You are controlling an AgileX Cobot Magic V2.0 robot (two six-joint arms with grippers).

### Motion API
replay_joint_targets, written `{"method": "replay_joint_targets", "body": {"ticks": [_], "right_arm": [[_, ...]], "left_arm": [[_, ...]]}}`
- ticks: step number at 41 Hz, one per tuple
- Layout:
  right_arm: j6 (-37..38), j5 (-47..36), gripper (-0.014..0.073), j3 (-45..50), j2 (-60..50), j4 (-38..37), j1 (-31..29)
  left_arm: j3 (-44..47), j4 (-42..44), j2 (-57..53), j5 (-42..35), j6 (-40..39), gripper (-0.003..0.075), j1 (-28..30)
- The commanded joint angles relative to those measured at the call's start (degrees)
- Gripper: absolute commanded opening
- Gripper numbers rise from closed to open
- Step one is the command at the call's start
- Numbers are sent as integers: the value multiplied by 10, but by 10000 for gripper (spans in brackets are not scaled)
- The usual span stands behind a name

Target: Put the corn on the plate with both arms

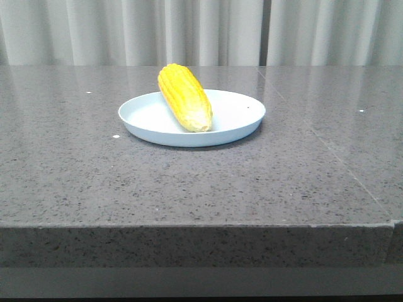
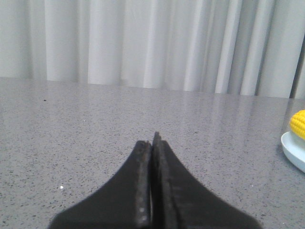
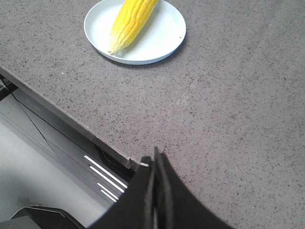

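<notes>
Corn (image 1: 184, 97): one bright yellow husked cob, kernels in lengthwise rows, lying on its side inside the plate (image 1: 234, 115). In the front view its long axis runs from about 11 o'clock to 5 o'clock, the broad end over the far rim, the paler tapered tip by the plate's near rim and pointing toward the camera. It rests on the plate floor; nothing else touches it.

Plate: round, shallow, pale blue-white, low raised rim, wider than the cob is long. It stands flat on the table (image 1: 75, 176), the cob occupying its left-of-centre part, the right half bare save for one small dark speck.

Table: grey speckled stone-look top with a thick front edge; a faint seam crosses its right side.

Curtain (image 1: 208, 31): pale, pleated, hanging behind the far edge.

Left gripper (image 2: 153, 143): black fingers pressed together, clenched on nothing, high over the table, well apart from the plate, whose rim shows at 3 o'clock in its wrist view.

Right gripper (image 3: 156, 162): fingers likewise pressed together, empty, above the table's front edge, plate and corn well apart at 11 o'clock.
</notes>
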Motion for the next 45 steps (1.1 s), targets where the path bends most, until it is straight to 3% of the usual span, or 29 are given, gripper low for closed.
{"method": "replay_joint_targets", "body": {"ticks": [1,9,45], "right_arm": [[-4,-41,-69,-13,5,-8,0],[-4,-41,-69,-13,5,-8,0],[-4,-41,-69,-13,5,-8,0]], "left_arm": [[13,17,-10,-43,2,-20,0],[13,9,-10,-37,49,-20,-7],[13,-3,-10,-37,48,-20,-21]]}}
